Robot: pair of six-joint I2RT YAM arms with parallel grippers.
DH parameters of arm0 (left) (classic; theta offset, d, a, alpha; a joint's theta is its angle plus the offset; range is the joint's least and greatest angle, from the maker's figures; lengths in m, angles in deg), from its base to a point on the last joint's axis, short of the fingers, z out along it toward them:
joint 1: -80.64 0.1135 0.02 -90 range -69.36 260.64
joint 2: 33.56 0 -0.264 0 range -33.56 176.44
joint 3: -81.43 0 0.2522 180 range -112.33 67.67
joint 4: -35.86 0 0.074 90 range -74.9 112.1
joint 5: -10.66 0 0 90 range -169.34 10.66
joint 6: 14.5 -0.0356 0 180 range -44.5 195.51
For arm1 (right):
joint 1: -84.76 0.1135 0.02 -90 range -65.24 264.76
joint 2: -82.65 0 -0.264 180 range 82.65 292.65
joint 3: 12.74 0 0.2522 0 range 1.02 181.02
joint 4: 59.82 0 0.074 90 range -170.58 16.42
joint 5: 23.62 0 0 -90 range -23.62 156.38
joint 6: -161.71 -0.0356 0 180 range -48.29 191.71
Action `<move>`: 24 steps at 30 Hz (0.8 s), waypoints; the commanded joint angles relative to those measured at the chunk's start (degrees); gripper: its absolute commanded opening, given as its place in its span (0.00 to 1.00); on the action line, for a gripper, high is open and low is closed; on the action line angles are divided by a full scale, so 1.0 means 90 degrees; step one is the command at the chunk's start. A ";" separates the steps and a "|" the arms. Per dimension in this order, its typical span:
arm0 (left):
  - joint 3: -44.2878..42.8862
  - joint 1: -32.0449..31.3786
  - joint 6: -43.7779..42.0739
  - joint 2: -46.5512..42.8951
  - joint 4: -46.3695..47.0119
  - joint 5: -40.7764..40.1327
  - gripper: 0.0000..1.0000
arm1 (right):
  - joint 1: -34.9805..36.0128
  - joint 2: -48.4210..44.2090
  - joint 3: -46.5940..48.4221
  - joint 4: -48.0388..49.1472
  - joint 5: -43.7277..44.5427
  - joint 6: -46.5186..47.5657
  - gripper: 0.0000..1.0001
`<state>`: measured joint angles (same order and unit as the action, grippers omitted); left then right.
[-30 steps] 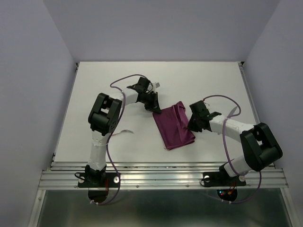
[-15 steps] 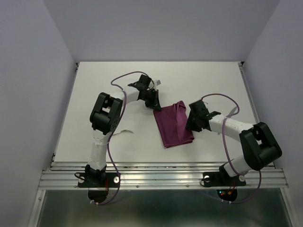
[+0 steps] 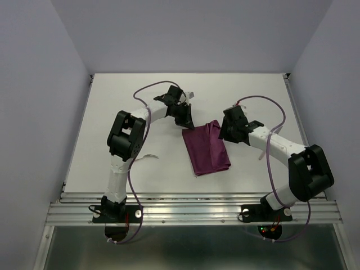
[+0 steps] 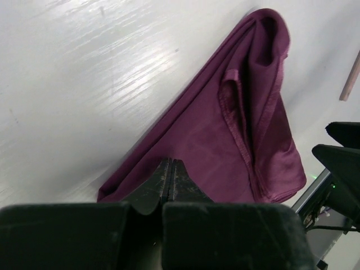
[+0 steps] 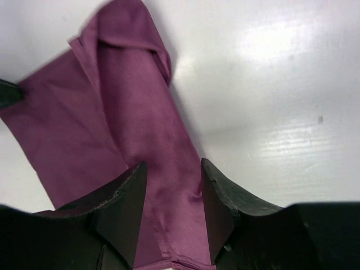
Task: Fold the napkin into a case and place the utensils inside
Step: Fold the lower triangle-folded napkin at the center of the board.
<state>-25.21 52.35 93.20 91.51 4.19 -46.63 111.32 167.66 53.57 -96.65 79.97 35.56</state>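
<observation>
The white table (image 3: 253,95) carries everything; on its middle lies the napkin (image 3: 206,149), folded to a narrow burgundy oblong with a doubled strip along its right side, flat and not yet a finished case.

The right gripper (image 5: 173,169) was pressed together at the cloth's right edge a second ago; now its jaws stand spread, hanging over the folded strip near the far right corner and holding nothing; I judge that this fold has been let go and lies on its own.

The left gripper (image 4: 170,169) has drawn slightly back; its claw is pressed together over the far left corner, though whether it pinches cloth I cannot tell.

A pinkish utensil (image 4: 350,76) lies right of the napkin, near the right arm; a thin pale thing (image 3: 147,157), probably the other, lies left beside the left arm; both remain outside, each crowded by an arm.
</observation>
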 commanded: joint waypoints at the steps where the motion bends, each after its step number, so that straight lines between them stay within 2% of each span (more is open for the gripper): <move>1: -0.0392 -0.0196 0.0055 -0.0354 -0.0051 0.0096 0.00 | -0.0149 0.0270 0.0673 0.0151 0.0239 0.0295 0.48; 9: -0.0354 -0.0352 0.0290 -0.0069 0.0183 0.0028 0.00 | -0.0286 0.1470 0.2000 0.0337 -0.0385 0.0783 0.49; 17: -0.0393 -0.0352 0.0290 0.0351 0.0232 0.0047 0.00 | -0.0286 0.2214 0.2598 0.0395 -0.0699 0.0822 0.49; 22: -0.0383 -0.0352 0.0280 0.0409 0.0281 0.0106 0.00 | -0.0286 0.2429 0.2696 0.0483 -0.0865 0.0744 0.40; 24: -0.0383 -0.0352 0.0270 0.0429 0.0281 0.0106 0.00 | -0.0286 0.2478 0.2696 0.0503 -0.0855 0.0686 0.30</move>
<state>-26.98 49.24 96.26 95.38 6.64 -45.36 109.03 189.21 75.28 -94.66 73.19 42.14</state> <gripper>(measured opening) 0.019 0.359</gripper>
